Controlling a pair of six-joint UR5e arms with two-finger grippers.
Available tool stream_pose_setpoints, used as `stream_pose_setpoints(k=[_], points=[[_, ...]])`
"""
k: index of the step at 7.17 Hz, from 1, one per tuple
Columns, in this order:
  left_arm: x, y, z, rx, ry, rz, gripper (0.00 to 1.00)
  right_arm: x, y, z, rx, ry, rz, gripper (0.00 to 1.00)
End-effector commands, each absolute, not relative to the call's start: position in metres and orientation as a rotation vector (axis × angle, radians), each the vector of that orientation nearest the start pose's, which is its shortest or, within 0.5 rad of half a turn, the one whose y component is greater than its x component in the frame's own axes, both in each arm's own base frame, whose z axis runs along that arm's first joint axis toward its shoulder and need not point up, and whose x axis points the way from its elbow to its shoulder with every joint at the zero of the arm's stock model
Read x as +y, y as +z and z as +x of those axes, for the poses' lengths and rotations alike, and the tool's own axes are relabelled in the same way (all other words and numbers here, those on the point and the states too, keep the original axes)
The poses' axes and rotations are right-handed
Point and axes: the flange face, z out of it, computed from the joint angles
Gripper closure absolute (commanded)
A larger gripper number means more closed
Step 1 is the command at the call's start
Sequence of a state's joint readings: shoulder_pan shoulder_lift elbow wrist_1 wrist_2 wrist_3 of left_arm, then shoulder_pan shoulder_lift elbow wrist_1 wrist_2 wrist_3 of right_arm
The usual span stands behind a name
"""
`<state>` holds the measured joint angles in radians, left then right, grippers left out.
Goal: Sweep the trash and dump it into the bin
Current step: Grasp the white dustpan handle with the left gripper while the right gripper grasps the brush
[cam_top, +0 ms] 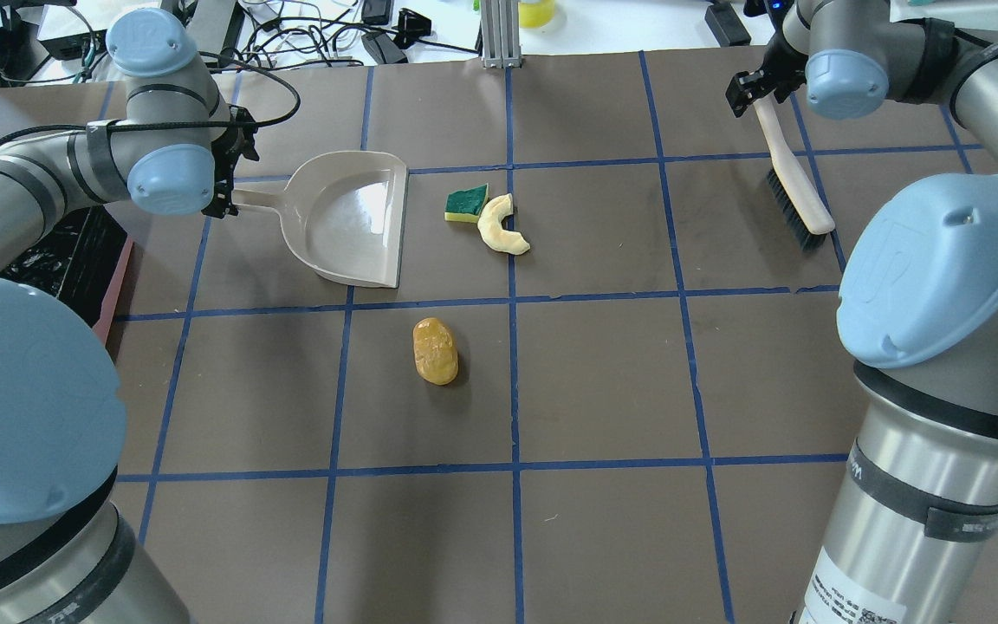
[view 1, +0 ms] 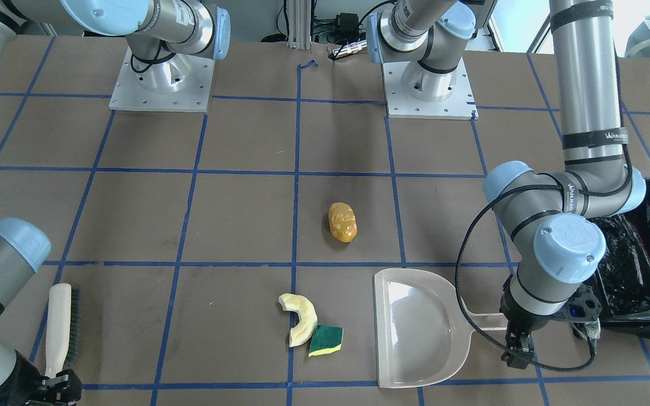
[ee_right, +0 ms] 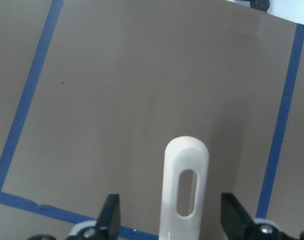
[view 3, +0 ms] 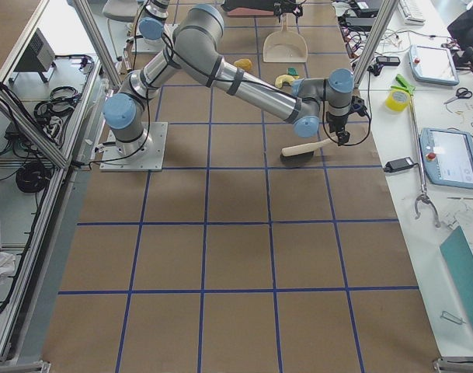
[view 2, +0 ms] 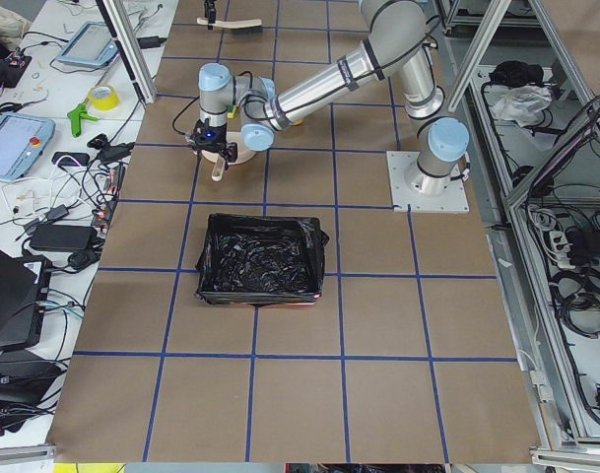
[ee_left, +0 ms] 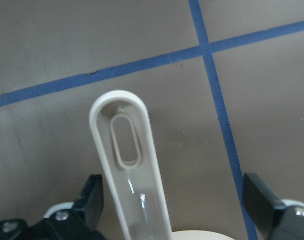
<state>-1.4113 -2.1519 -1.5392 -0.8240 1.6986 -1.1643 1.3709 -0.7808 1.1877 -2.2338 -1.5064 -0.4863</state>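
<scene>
The golden-brown lumpy potato-like lump lies alone near the middle of the brown table taped into a blue grid, its long axis running roughly toward and away from the robot. Farther from the robot, the pale cream curved crescent slice and the green-and-yellow sponge piece touch each other. The sponge lies green face up with a yellow layer along one edge, and the crescent's rounded back is turned toward the beige plastic dustpan. The dustpan lies flat just beside them, its straight open mouth facing the sponge and its handle pointing toward the robot's left. The potato lump sits apart from that mouth, on the robot's side of a tape line. The left gripper is spread wide astride the dustpan handle, which runs close along one finger and leaves a broad gap to the other. The pink-sided rectangular bin lined with crinkled black plastic stands at the robot's left end of the table, beyond the handle and close behind the left arm's wrist. Well apart on the robot's right lies the cream-handled hand brush with dark bristles, its long axis running toward the robot and its handle end at the far side. The right gripper is also spread wide, one finger on either side of the slotted handle tip with table showing in both gaps
</scene>
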Motion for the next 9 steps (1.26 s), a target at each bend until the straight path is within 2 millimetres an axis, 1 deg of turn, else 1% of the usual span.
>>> stream_pose_setpoints(k=[1,2,3,4,5,6,7,8,9], points=[[-0.699,0.231,-0.009,2.429,-0.361,-1.926,0.55,-0.796,0.233,-0.021,3.106,-0.41,-0.462,0.29],[-0.698,0.23,-0.01,2.423,-0.357,-1.933,0.93,-0.795,0.233,-0.025,3.108,-0.403,-0.454,0.4],[-0.697,0.234,-0.01,2.426,-0.361,-1.936,1.0,-0.795,0.233,-0.028,3.11,-0.396,-0.449,0.45],[-0.697,0.235,-0.011,2.431,-0.36,-1.939,1.0,-0.795,0.233,-0.028,3.11,-0.398,-0.449,0.46],[-0.697,0.242,-0.01,2.432,-0.378,-1.936,1.0,-0.795,0.233,-0.028,3.11,-0.398,-0.449,0.47],[-0.695,0.253,-0.011,2.429,-0.401,-1.934,1.0,-0.795,0.233,-0.028,3.108,-0.394,-0.444,0.63],[-0.69,0.267,-0.007,2.384,-0.458,-1.9,1.0,-0.794,0.233,-0.028,3.108,-0.382,-0.429,0.74],[-0.688,0.273,-0.014,2.373,-0.483,-1.891,1.0,-0.794,0.233,-0.028,3.11,-0.382,-0.422,0.77],[-0.687,0.276,-0.021,2.348,-0.518,-1.884,1.0,-0.794,0.234,-0.029,3.117,-0.384,-0.41,0.84]])
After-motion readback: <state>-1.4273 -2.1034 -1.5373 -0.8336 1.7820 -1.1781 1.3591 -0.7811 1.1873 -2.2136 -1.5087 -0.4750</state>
